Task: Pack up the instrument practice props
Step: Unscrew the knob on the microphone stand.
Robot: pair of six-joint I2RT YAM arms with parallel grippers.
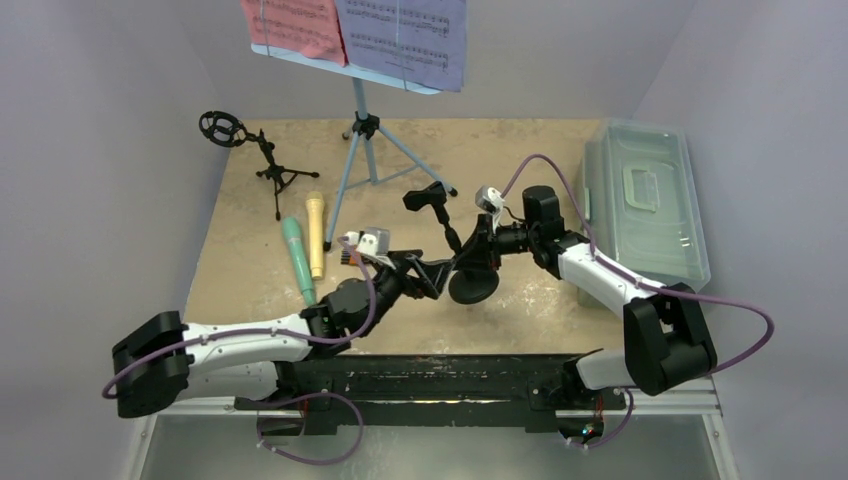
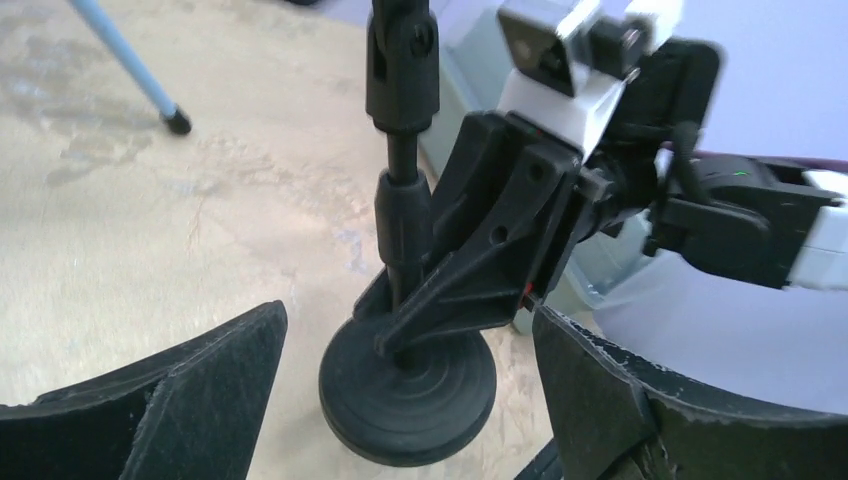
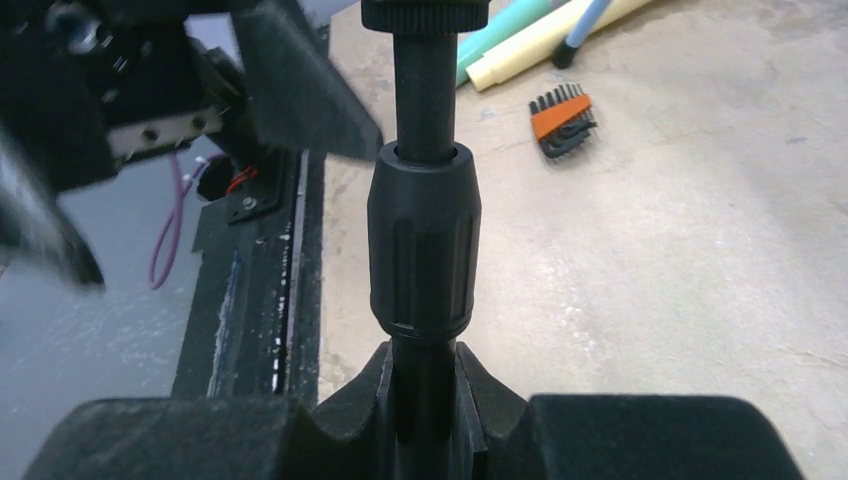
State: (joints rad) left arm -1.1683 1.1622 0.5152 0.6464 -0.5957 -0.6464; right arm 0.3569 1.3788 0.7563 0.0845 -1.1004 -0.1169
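Note:
A black microphone stand with a round base [image 1: 473, 287] is held tilted over the middle front of the table. My right gripper [image 1: 478, 252] is shut on its pole just below the ribbed collar [image 3: 424, 240]; the pole fills the notch between the fingers [image 3: 424, 372]. My left gripper [image 1: 434, 274] is open and empty, with its fingers [image 2: 190, 390] near the stand's pole and not touching it. The light-blue tripod [image 1: 362, 150] holds red [image 1: 292, 25] and purple pages [image 1: 405, 38]. The mint-green [image 1: 298, 258] and yellow microphones [image 1: 316, 232] lie to the left.
A small black tripod [image 1: 272, 172] with a ring mount stands at the back left. The translucent grey tub [image 1: 645, 200], lid on, sits along the right edge. A small orange-and-black piece [image 3: 562, 118] lies near the microphones. A black rail [image 1: 430, 375] runs along the front.

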